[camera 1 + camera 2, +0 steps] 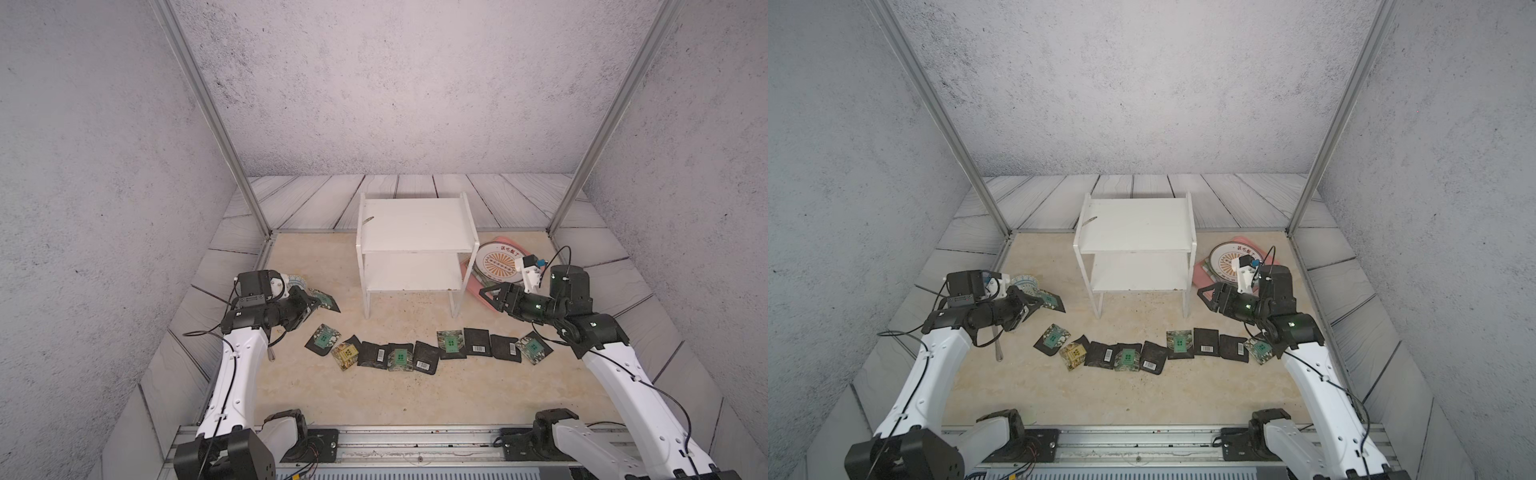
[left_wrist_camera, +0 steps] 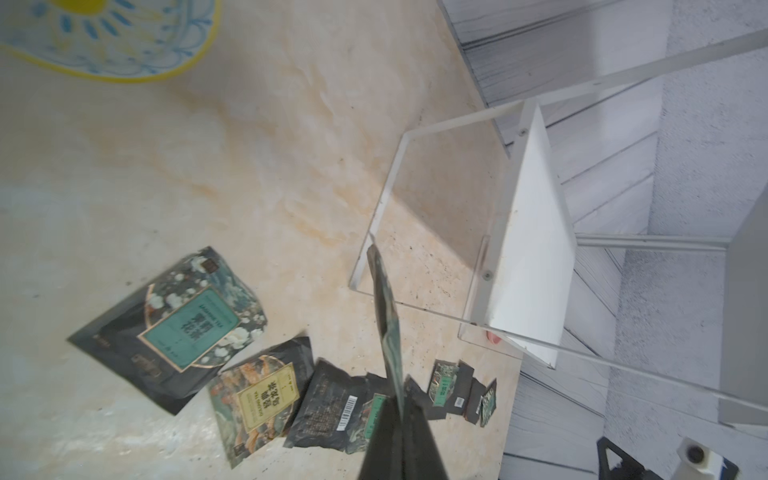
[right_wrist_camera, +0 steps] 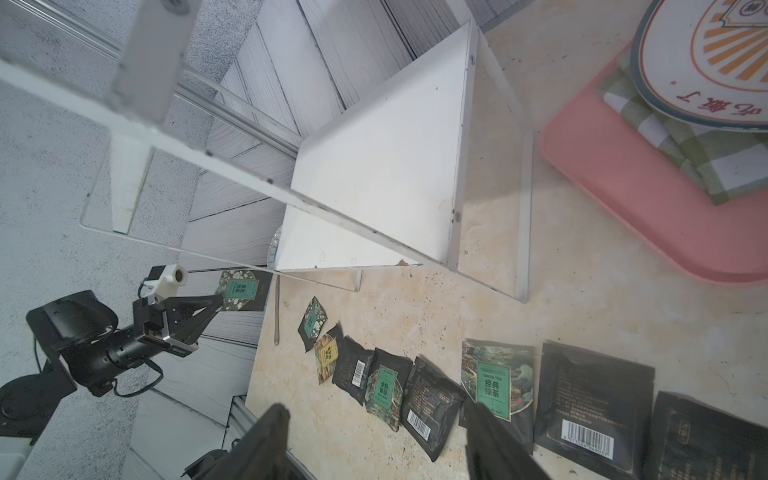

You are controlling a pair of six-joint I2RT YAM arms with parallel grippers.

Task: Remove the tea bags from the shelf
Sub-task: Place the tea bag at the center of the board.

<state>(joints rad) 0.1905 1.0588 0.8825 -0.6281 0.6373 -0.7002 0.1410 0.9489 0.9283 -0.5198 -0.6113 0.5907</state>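
Tea bags [image 1: 415, 353]: flat dark square sachets, green labels, white barcodes.

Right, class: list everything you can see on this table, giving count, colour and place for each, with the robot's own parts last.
tea bags in a row: nine, dark, some with green or yellow labels, on the table in front of the shelf
held tea bag: one, green-labelled, left of the shelf
shelf: one, white, two tiers, centre back
pink tray: one, right of the shelf
checked cloth: one, green and white, on the tray
round plate: one, white with orange sunburst, on the cloth
patterned bowl: one, blue and yellow, far left
metal utensil: one, silver, by the left arm
left gripper: shut on the held tea bag
right gripper: open, empty, beside the tray
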